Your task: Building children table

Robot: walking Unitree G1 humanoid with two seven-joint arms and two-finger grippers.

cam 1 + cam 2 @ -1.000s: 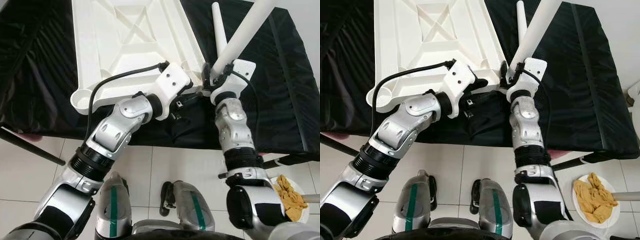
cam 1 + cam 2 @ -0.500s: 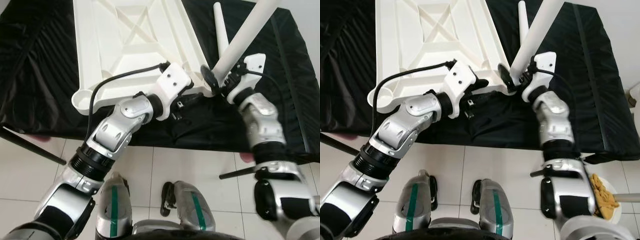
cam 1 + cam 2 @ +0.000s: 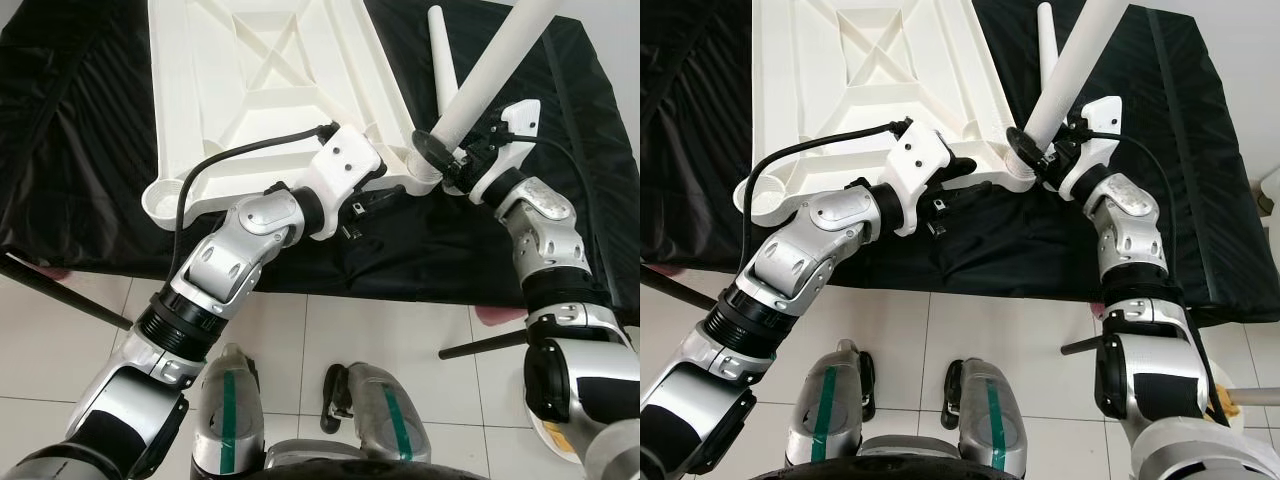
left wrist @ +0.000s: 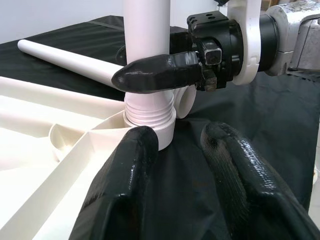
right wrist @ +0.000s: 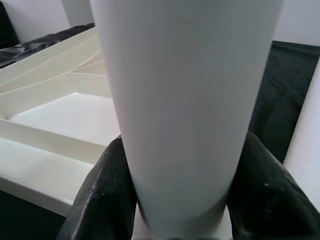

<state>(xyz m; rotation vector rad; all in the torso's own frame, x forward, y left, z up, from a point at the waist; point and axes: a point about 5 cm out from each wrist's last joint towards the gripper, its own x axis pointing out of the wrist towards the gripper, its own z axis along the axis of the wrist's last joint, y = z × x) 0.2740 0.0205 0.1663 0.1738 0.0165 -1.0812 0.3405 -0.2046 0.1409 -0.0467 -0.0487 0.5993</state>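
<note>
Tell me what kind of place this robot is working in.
Probably a room in a home, set up for assembly: a white tiled floor, a work surface under black cloth, and an upturned tabletop getting a leg.

Table top [image 3: 270, 80]: white moulded plastic, smooth, faint sheen, ribbed. Leg [image 3: 490, 70] clamped in right pincer [image 3: 452, 160]: same white plastic, matt; threaded ridges at its base. Pincer fingers [image 4: 125, 200]: black, finely textured rubbery surface. Beneath both pincers, worktop [image 3: 80, 150] cover: black cloth, creased, slightly shiny.
</note>
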